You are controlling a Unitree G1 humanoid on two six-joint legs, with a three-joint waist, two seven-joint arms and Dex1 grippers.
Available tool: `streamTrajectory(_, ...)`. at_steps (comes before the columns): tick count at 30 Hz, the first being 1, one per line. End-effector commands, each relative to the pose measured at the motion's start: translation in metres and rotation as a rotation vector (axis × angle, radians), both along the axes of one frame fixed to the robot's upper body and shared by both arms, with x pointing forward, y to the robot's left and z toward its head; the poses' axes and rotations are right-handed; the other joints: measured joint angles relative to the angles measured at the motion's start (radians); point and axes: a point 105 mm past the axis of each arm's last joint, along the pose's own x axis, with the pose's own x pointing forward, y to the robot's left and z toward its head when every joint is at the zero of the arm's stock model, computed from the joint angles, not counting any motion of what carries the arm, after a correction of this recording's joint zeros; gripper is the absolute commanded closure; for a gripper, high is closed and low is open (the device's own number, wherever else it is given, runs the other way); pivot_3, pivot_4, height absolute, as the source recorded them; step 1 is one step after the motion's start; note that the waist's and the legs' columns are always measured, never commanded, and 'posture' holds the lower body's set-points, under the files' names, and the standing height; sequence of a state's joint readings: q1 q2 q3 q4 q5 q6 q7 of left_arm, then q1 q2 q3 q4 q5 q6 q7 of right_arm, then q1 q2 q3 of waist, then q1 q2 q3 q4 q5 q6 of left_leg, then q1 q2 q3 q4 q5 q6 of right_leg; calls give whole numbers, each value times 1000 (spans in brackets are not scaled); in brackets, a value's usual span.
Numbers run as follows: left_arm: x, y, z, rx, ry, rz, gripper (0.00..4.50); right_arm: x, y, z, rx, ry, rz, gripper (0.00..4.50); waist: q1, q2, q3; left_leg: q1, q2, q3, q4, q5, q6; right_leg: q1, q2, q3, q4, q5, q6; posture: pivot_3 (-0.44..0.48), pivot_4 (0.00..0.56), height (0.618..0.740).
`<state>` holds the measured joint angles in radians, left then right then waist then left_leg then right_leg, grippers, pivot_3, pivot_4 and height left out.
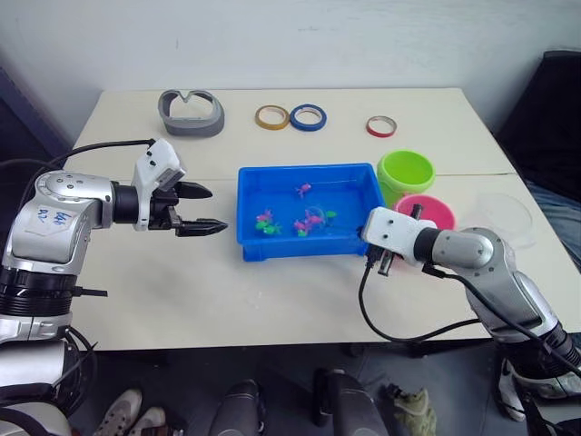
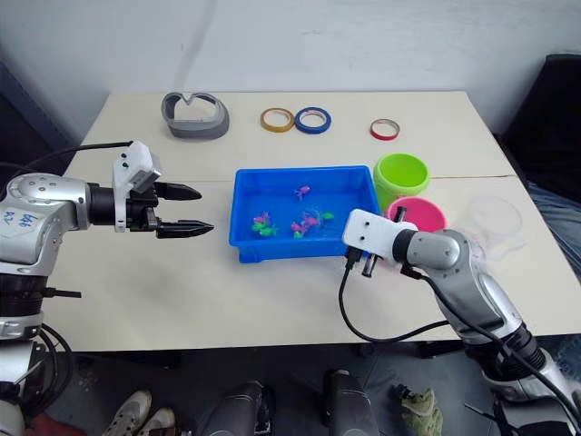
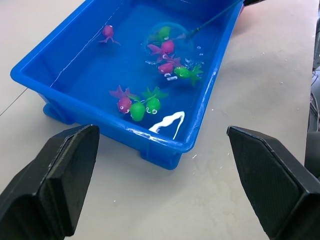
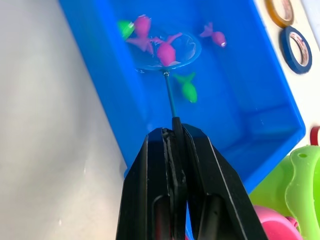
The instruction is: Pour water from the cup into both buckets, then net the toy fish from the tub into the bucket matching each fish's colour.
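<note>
The blue tub sits mid-table holding water and several small green and pink toy fish. My right gripper is shut on the thin handle of the net, whose blue hoop lies in the water around a pink fish; a green fish floats just outside the hoop. To the right of the tub stand the lime green bucket and the pink bucket, with the clear cup further right. Left of the tub, my left gripper hovers open and holds nothing.
Along the table's far side lie a grey curved holder and yellow, blue and red tape rings. A black cable hangs from my right wrist over the table's front.
</note>
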<state>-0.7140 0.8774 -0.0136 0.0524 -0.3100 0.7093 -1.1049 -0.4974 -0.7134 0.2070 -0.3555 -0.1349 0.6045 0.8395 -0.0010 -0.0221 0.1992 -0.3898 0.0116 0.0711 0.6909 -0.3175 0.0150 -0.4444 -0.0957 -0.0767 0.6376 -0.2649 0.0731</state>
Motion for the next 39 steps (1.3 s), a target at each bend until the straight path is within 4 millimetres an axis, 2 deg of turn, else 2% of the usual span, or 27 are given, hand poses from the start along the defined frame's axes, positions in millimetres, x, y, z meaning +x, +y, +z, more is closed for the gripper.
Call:
streamTrajectory(1, -3, 1, 11, -6, -45, -4, 31, 0, 0, 25, 81, -45, -31, 4500, 0, 0, 0, 0, 0, 0, 0, 0, 0, 0, 0, 0, 0, 0, 0, 0, 150, 713)
streamTrajectory(12, -2, -1, 11, -14, -48, -12, 31, 0, -7, 33, 74, -59, -57, 4500, -1, 0, 0, 0, 0, 0, 0, 0, 0, 0, 0, 0, 0, 0, 0, 0, 150, 713)
streamTrajectory(20, -13, -6, 16, -49, 3, -84, 31, -6, -8, 48, 216, 24, -78, 4500, -1, 0, 0, 0, 0, 0, 0, 0, 0, 0, 0, 0, 0, 0, 0, 0, 150, 713)
streamTrajectory(28, -5, 0, 21, -28, -57, -82, 31, -12, -10, 53, 258, 46, -68, 4500, -1, 0, 0, 0, 0, 0, 0, -1, 1, 0, 0, 0, 0, 0, 0, 0, 150, 713)
streamTrajectory(34, -2, -5, 24, -46, -86, -105, 31, -20, -9, 54, 283, 64, -45, 4500, 0, 0, 0, 0, 0, 0, 0, -1, 1, 0, 0, 1, 0, 0, 0, 0, 150, 713)
streamTrajectory(39, 3, -17, 25, -84, -119, -165, 31, -32, -16, 61, 327, 67, -33, 4500, 4, 0, 0, -1, 0, 0, 0, -1, 1, 0, 0, 0, 0, 0, 0, 0, 150, 713)
